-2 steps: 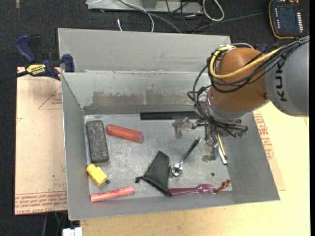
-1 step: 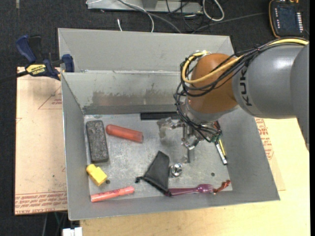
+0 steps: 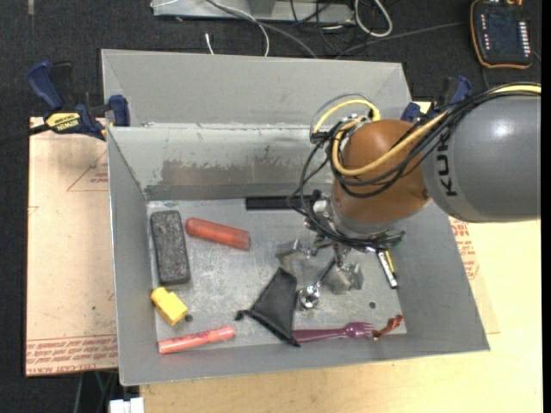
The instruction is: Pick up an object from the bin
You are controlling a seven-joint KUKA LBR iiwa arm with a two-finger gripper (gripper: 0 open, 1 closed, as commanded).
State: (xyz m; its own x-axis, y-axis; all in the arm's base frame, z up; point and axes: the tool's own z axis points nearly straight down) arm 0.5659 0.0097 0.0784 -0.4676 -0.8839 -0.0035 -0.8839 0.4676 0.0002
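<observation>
My gripper [image 3: 329, 287] hangs low in the right half of the bin, under the arm's orange cover, and stands open with the handle of a shiny metal spoon between its fingers. One fingertip [image 3: 308, 297] is right at the upper right edge of a crumpled black cloth [image 3: 275, 305]; whether it touches the cloth I cannot tell. A purple plastic fork [image 3: 336, 334] lies just below the gripper along the front wall. To the gripper's right a dark pen [image 3: 388, 270] lies partly hidden under the arm.
On the left lie a grey oblong block [image 3: 170, 246], a red-orange cylinder [image 3: 219, 233], a small yellow block [image 3: 170, 305] and a pink marker [image 3: 196, 340]. A black bar [image 3: 271, 203] rests by the back wall. The arm covers the bin's right rear corner.
</observation>
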